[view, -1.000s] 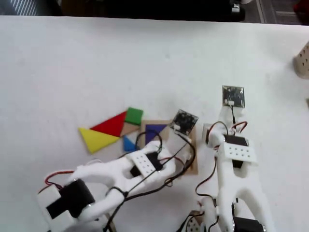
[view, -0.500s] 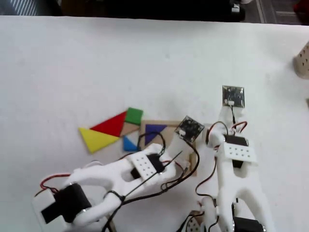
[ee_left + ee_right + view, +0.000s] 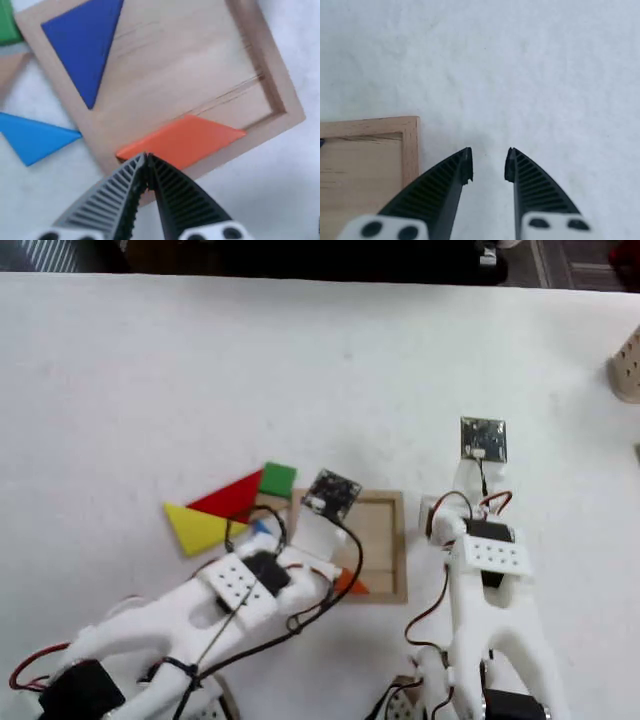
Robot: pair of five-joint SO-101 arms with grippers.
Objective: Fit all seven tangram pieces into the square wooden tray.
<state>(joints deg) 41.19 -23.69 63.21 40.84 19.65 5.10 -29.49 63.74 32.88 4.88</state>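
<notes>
Left arm has swung leftward across the tray (image 3: 401, 540) since a second ago, uncovering the tray's right half. Right arm unchanged.

Left gripper (image 3: 146, 167) is clenched with nothing between the fingers, its tip hanging just over one end of the orange parallelogram (image 3: 182, 142). That piece lies along the tray's near rim, touching it. Can't tell if it sits flat on the floor or rides up on the rim. Judgement: orange looks freshly let go and may need a nudge to seat.

Farther in, the dark blue triangle (image 3: 85, 45) lies flat in the tray on the side away from the orange, well apart from it. Tray floor between them is bare.

Outside, on the table (image 3: 300, 360) just beside the tray's left edge: light blue triangle (image 3: 35, 140), tan piece (image 3: 9, 70) (looks triangular, partly cut off), green square (image 3: 278, 479). Beyond those are the red triangle (image 3: 228, 498) and yellow triangle (image 3: 198, 528), edge to edge.

Right gripper (image 3: 487, 167) is released, fingers apart and empty, hovering over the table just beside a tray corner.

Count:
- 2 arms, 1 tray, 7 pieces.
- 5 triangles if the tan one counts, 1 square, 1 parallelogram.
- 2 pieces in the tray, 5 out, so the task is early.
</notes>
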